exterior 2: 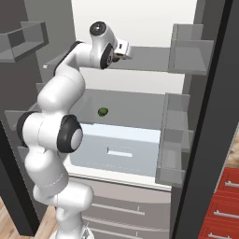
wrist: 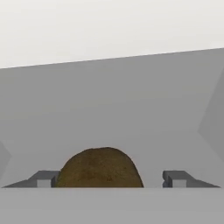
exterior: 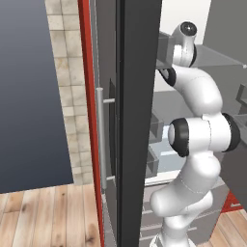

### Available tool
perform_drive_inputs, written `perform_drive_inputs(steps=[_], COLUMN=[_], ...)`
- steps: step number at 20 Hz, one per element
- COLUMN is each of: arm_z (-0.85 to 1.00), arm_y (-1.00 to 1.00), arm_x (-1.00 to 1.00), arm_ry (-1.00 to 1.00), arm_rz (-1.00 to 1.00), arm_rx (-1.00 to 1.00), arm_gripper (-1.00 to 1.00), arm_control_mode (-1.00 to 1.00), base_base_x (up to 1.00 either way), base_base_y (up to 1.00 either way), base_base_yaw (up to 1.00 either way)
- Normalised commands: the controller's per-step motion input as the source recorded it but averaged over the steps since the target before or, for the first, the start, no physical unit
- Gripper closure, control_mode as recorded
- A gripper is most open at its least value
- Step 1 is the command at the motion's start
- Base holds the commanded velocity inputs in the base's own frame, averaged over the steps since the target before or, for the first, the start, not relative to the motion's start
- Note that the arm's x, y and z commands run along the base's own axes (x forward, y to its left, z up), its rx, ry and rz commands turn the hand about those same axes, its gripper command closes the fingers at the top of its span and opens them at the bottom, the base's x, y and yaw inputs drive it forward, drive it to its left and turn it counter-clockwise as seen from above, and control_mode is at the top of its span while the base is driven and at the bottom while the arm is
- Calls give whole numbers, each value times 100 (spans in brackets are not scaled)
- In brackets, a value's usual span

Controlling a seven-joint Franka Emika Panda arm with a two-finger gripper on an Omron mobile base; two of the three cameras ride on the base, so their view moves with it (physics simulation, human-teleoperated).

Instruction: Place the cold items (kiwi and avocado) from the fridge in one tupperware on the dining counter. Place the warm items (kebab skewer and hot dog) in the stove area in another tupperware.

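Hand view: we see the gripper (wrist: 108, 179) spread wide, its fingertips (wrist: 43, 178) flanking the brown kiwi (wrist: 99, 168) on the grey fridge shelf (wrist: 113, 109); contact cannot be told. The avocado (exterior 2: 102, 111) lies on a lower shelf (exterior 2: 135, 109).

A brown, rough-skinned kiwi (wrist: 99, 168) shows as a rounded dome at the bottom centre of the hand view, resting on a grey fridge shelf (wrist: 113, 113). In the right base view, a small dark green avocado (exterior 2: 102, 111) lies left of centre in the frame, on a lower grey fridge shelf (exterior 2: 135, 109), well apart from everything else.
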Motion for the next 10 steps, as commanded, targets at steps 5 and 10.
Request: perform_drive_inputs(steps=[5, 10], arm_z=[-5, -3], arm_y=[0, 0], arm_x=[2, -5], arm_ry=[4, -4], arm_rz=[0, 0], arm_rx=[0, 1], arm_gripper=[100, 100], arm_control_mode=[-100, -100], base_base_x=[0, 0], base_base_y=[0, 0], base_base_yaw=[0, 0])
